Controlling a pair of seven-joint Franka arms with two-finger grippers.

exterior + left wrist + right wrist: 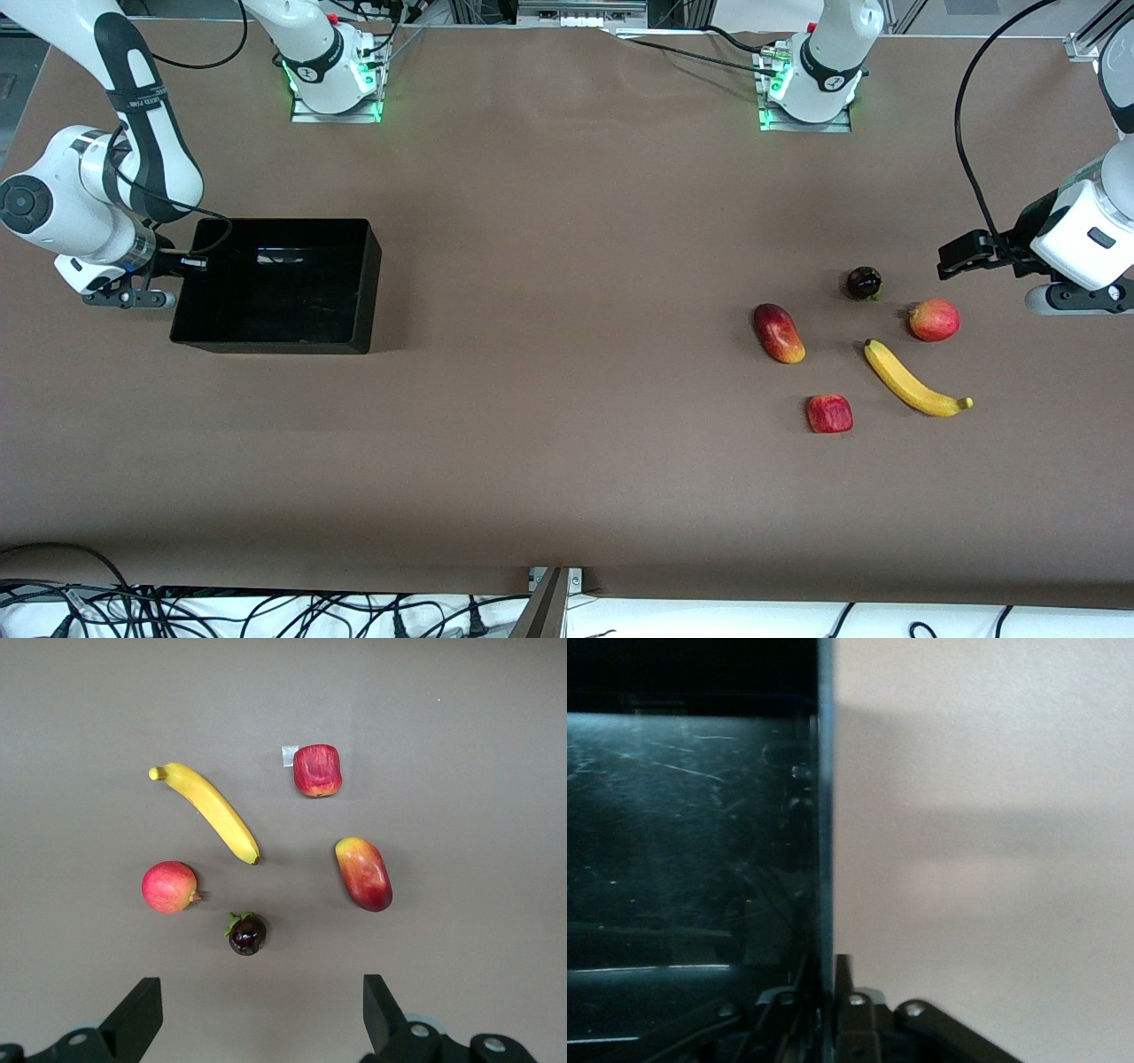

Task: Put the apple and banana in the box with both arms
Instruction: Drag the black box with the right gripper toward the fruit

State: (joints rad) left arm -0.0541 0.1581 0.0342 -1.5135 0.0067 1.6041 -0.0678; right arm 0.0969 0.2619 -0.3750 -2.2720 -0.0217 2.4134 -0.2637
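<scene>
The apple, deep red and blocky, lies on the brown table toward the left arm's end; it also shows in the left wrist view. The banana lies beside it, slightly farther from the front camera, and shows in the left wrist view. The black box stands toward the right arm's end, with nothing visible in it. My left gripper hangs open and empty over bare table beside the fruits. My right gripper is shut on the box's end wall, one finger inside and one outside.
An oblong red-and-yellow fruit, a round pinkish-red fruit and a small dark fruit with a green calyx lie around the banana. Both arm bases stand at the table's edge farthest from the front camera. Cables hang by the front edge.
</scene>
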